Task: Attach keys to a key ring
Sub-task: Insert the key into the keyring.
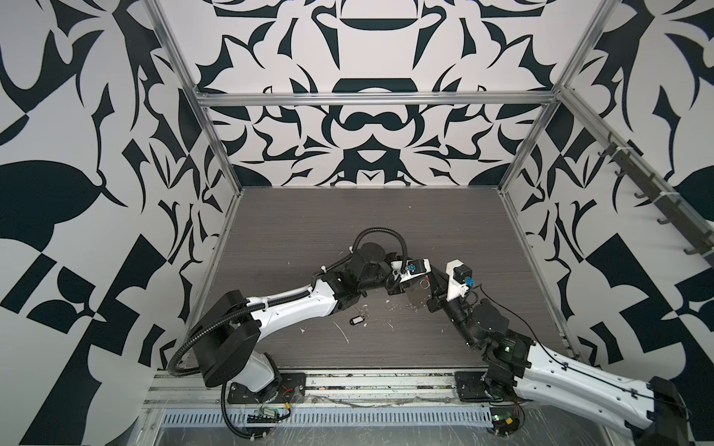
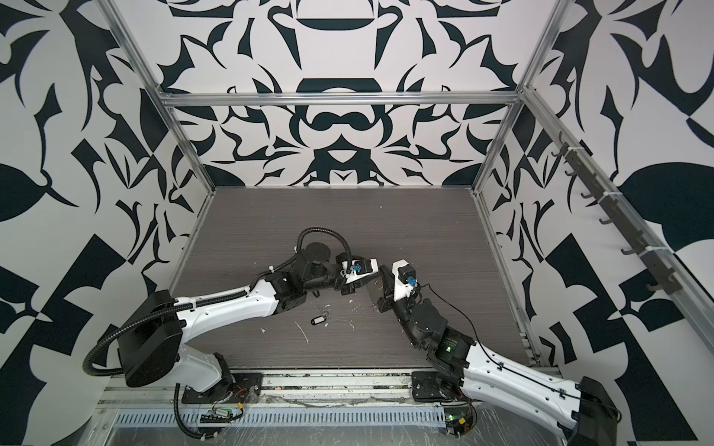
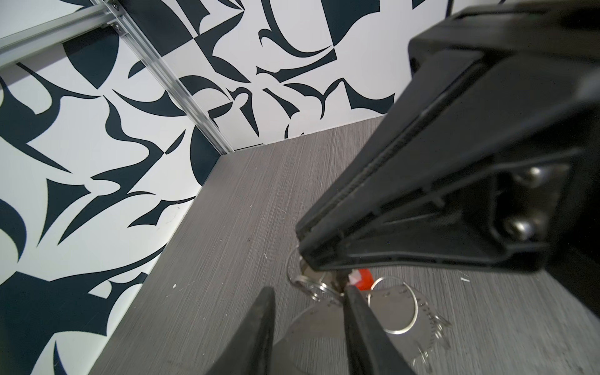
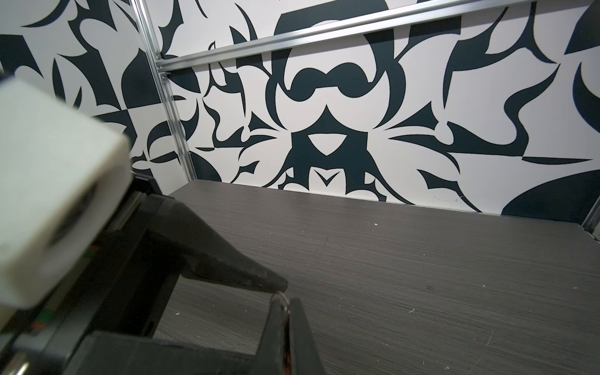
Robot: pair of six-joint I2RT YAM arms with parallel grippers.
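- Left gripper point(image 3: 308, 289) sat with its jaws parted and nothing between them, its tips right up against the nose of the right gripper point(image 4: 282, 302).
- That right gripper was pinched tight. A sliver of red showed inside the pinch, so it looked to have the red-tag keys point(image 3: 365, 280), though the grip itself was half hidden.
- Just under both sets of tips was the key ring point(image 3: 315, 320), the big see-through hoop. Whether it rested on the table point(image 1: 309, 216) or hung clear, I could not tell.
- Nearer the front, the black-tag keys point(image 1: 357, 319) lay flat on the table, well apart from the key ring and with neither gripper on them.
- Progress call: the red-tag keys were at the key ring and being worked, but the pictures did not show whether they were actually threaded on.
- Left to do, by my reckoning: confirm that first bunch was hooked, then fetch the black-tag keys and hang them too. Halfway at best.
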